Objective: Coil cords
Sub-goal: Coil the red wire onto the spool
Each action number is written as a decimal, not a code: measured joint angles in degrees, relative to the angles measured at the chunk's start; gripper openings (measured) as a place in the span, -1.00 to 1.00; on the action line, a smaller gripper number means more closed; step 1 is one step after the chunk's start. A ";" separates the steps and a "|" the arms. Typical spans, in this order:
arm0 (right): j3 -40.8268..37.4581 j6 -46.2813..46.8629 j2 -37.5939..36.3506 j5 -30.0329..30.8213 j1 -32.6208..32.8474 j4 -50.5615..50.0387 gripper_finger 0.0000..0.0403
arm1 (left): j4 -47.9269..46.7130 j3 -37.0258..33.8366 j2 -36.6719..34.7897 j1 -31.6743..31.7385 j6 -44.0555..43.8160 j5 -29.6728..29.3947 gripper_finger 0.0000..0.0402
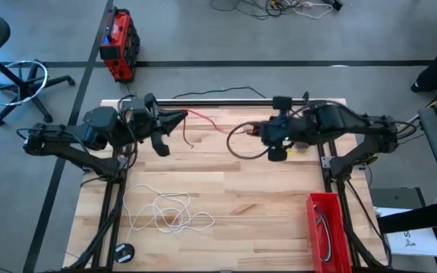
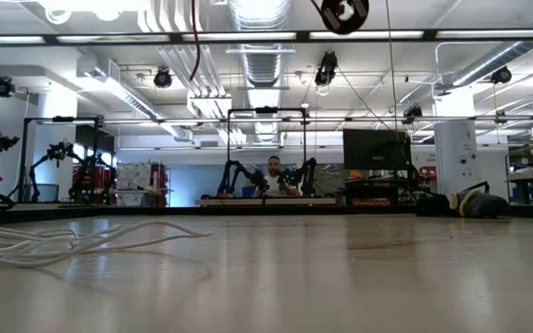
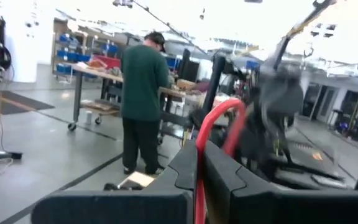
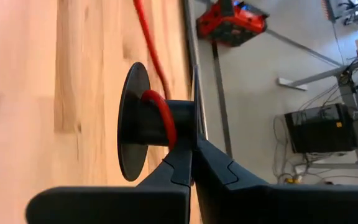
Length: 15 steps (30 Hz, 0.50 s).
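Observation:
A red cord (image 1: 205, 118) spans the air between my two grippers above the table's far half. My left gripper (image 1: 180, 117) is shut on it; a red loop (image 3: 224, 112) rises beyond the fingers. My right gripper (image 1: 258, 133) is shut on a black spool (image 4: 135, 121), and a turn of red cord (image 4: 161, 111) lies around the spool's hub. In the low view only the spool (image 2: 343, 11) and a hanging stretch of red cord (image 2: 194, 37) show at the top. A white cord (image 1: 167, 212) lies in loose loops on the near left of the table. A black cord (image 1: 218, 95) lies along the far edge. My left gripper pinches the red cord (image 3: 198, 167) between its two fingers, a single strand. The fingers reach level toward the table's right side. The cord is clear of the table and arches slack beyond the fingertips. My right gripper pinches the rim of the spool's nearer flange (image 4: 195, 134) between its fingertips. It comes steeply down from the table's right side. The spool is lifted clear of the table with its axis level.
A red bin (image 1: 326, 227) stands at the near right corner. A small black spool (image 1: 125, 252) lies at the near left edge. A dark loop (image 1: 237, 148) shows under my right gripper. A person (image 3: 143, 99) stands in the room beyond the table.

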 joint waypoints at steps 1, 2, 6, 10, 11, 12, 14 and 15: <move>-1.03 -0.62 0.00 -0.02 0.08 0.85 -1.00 | -0.44 0.61 -0.24 0.01 0.59 -0.67 -0.99; -1.86 -0.92 -0.02 -0.02 0.08 1.42 -1.00 | -2.45 1.40 -0.55 0.04 1.37 -1.45 -0.99; -3.84 -0.24 -0.11 0.24 -0.17 2.86 -1.00 | -6.57 4.53 -0.61 0.10 2.19 -2.87 -0.99; -4.93 1.62 0.16 1.80 -2.32 6.73 -1.00 | -3.81 5.48 1.05 0.09 1.51 2.69 -0.99; -5.16 1.78 0.50 2.42 -2.94 7.62 -1.00 | -2.82 5.48 1.70 0.06 0.92 5.17 -0.99; -5.53 1.80 0.75 3.03 -3.53 8.23 -1.00 | -1.13 5.46 2.45 0.05 0.45 7.79 -0.99; -6.26 1.81 1.48 3.23 -4.83 8.83 -1.00 | 1.01 5.49 3.82 0.03 -0.28 11.98 -0.99; -6.67 1.82 1.72 3.22 -5.39 9.33 -1.00 | 1.52 5.91 4.41 -0.14 -0.58 13.48 -0.99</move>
